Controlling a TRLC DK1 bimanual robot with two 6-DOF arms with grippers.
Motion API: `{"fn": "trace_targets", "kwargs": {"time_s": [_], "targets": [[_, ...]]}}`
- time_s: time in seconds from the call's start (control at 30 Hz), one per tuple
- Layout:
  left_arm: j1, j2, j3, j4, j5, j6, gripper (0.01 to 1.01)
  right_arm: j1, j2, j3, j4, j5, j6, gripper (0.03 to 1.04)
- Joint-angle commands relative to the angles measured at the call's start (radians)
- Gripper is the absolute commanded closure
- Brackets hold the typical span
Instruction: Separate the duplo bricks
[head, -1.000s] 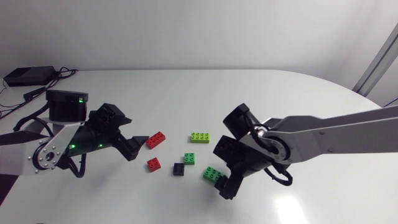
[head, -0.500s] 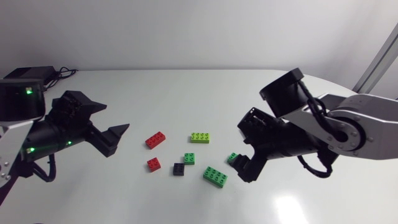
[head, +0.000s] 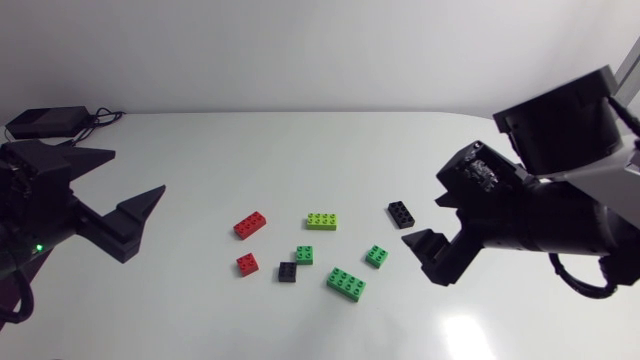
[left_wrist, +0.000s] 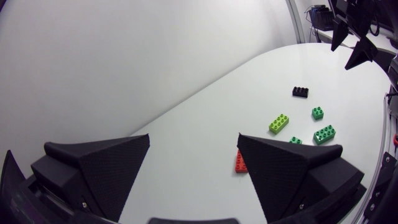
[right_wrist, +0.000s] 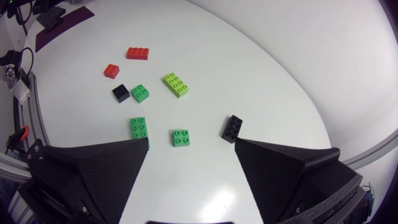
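1. Bricks: eight in all on the table (head: 300, 150), gathered in a loose cluster near its middle, each lying flat on its own.
2. Red, two: long red (head: 250, 225) at the cluster's left side. Small red (head: 246, 263) is near it, toward the front edge.
3. Green, three: left small green (head: 304, 254), right small green (head: 376, 256), and long green (head: 345, 284) between those two, nearer the front.
4. Lime, one: lime brick (head: 321, 220), between long red and the long black.
5. Black, two: small black (head: 288, 272) sits just beside left small green, corner to corner; cannot tell whether they touch. Long black (head: 401, 214) is at the cluster's right side, apart from the rest.
6. Left gripper (head: 138, 172): fingers spread wide with nothing between them. It is at the left side, well apart from every brick; its wrist view looks across the table at the cluster.
7. Right gripper (head: 420, 220): fingers spread wide, empty. It hangs at the right of the cluster. Nearest to it are long black and right small green, both ahead of its fingers in the right wrist view and untouched.
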Motion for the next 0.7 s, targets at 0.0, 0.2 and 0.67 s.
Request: {"fn": "trace_targets", "kwargs": {"time_s": [0.0,0.2,0.67], "targets": [[0.012,-0.053,-0.043,-0.028,-0.008,0.01,0.044,-0.011,-0.027,0.009,-0.029,0.017,0.028,0.07],[0.023,-0.133,-0.058,-0.08,-0.008,-0.005,0.044,-0.053,-0.024,-0.026,-0.021,0.035,0.0,0.07],[0.025,-0.2,-0.091,-0.111,-0.008,-0.021,0.044,-0.103,0.374,-0.118,0.327,0.021,-0.045,0.07]]}}
